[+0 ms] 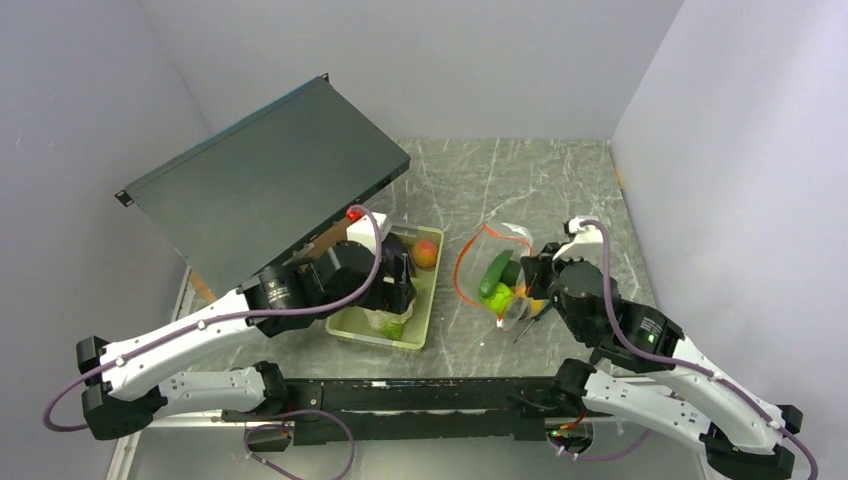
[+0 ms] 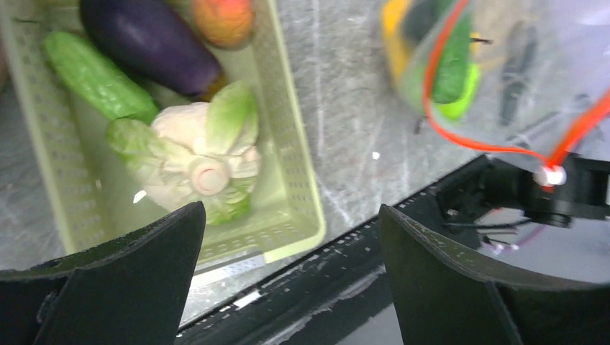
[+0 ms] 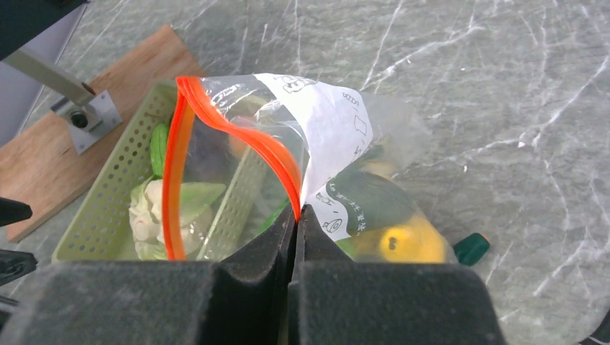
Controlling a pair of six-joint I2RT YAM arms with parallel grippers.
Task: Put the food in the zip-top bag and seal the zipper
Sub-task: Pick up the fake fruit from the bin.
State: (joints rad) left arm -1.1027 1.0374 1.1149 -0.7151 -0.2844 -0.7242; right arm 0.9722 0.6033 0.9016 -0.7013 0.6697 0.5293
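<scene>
Left claw (image 2: 289,214): open, its 2 fingers spread wide and holding nothing; it hangs over the near end of the tray.
Right claw (image 3: 295,215): closed, pinching the rim of the bag right at the orange-red strip, so that edge stands up off the tabletop.
Bag (image 3: 374,154): clear and floppy, on the right half of the tabletop, just beside the tray and in front of the right arm; the tray shows through it in the right wrist view.
Zipper (image 3: 216,133): not sealed; the strip bows out into a wide loop, so the mouth gapes.
Label (image 3: 327,118): white printed patch on the bag, next to the pinch point.
Food in the bag: a yellow piece (image 3: 403,241) low down near the right claw; the top view also shows a dark green piece (image 1: 497,268) and a bright green piece (image 1: 497,297).
Food in the tray: 4 pieces, a cucumber (image 2: 97,75), an eggplant (image 2: 151,43), a peach (image 2: 223,18) and a cabbage (image 2: 194,162) lying under the left claw.
Tray (image 2: 291,154): pale green, perforated walls, standing between the 2 arms, left of the bag.
Tabletop (image 1: 500,180): grey, marble-patterned.
Beside the bag: a small dark green object (image 3: 472,249), mostly hidden.
Beyond the tray: a wooden board (image 3: 43,165) carrying a metal bracket (image 3: 86,118).
Back left: a large dark panel (image 1: 270,180), tilted over the left arm.
</scene>
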